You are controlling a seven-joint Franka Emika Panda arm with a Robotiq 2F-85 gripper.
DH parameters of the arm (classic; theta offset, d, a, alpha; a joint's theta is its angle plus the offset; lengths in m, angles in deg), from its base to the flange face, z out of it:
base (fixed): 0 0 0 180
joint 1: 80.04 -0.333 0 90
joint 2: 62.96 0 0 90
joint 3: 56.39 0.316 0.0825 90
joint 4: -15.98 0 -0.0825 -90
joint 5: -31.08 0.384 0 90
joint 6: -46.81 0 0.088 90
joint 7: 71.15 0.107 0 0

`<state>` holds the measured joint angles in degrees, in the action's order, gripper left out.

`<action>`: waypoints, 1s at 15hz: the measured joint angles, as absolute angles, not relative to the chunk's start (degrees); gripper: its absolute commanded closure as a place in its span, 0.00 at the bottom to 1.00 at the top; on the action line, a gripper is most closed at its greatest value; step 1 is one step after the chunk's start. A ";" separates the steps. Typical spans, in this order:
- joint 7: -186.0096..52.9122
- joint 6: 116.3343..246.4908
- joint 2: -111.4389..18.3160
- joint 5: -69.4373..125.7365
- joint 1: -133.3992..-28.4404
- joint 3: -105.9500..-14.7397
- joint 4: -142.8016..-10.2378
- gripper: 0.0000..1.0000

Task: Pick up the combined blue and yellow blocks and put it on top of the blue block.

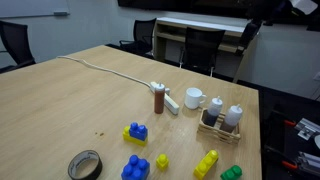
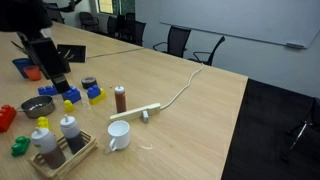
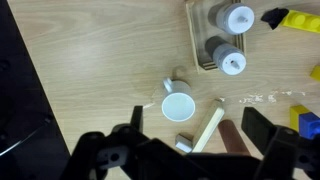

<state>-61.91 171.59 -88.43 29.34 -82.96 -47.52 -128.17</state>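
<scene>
The combined blue and yellow blocks (image 1: 136, 133) sit on the wooden table, a blue brick on a flat yellow one; they also show in an exterior view (image 2: 96, 95). The blue block (image 1: 135, 167) lies nearer the front edge, beside a small yellow brick (image 1: 162, 161). My gripper (image 3: 197, 130) is open and empty, high above the table. In the wrist view it hangs over a white mug (image 3: 179, 105) and a brown bottle (image 3: 232, 140). A yellow and blue patch at the wrist view's right edge (image 3: 306, 118) is cut off. The arm shows in both exterior views (image 1: 258, 28) (image 2: 48, 60).
A wooden tray with two white-capped bottles (image 1: 222, 118), a white power strip (image 1: 170, 100) with its cable, a tape roll (image 1: 86, 165), a long yellow brick (image 1: 206, 163) and a green brick (image 1: 231, 173) share the table. A grey metal pot (image 2: 37, 107) and a red brick (image 2: 7, 115) lie near the arm.
</scene>
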 measured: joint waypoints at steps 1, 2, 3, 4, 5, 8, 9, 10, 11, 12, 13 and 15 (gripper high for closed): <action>-61.91 171.59 -88.44 29.34 -82.96 -47.52 -128.17 0.00; -61.91 171.59 -88.43 29.33 -82.96 -47.52 -128.17 0.00; -61.91 171.59 -88.42 29.33 -83.01 -47.52 -128.17 0.00; -61.91 171.59 -88.34 29.33 -83.22 -47.52 -128.14 0.00; -61.89 171.65 -88.18 29.33 -83.61 -47.49 -128.06 0.00; -61.28 172.81 -87.05 29.33 -85.46 -46.70 -127.63 0.00; -60.75 173.59 -86.41 29.33 -86.12 -46.03 -127.37 0.00; -59.97 174.78 -85.67 29.28 -86.71 -45.19 -127.17 0.00; -59.46 175.03 -85.26 29.26 -87.10 -44.83 -127.14 0.00; -59.45 175.01 -85.22 29.26 -87.09 -44.86 -127.17 0.00; -59.46 175.00 -85.27 29.26 -87.08 -45.09 -127.16 0.00; -59.49 174.99 -85.35 29.26 -87.07 -45.50 -127.17 0.00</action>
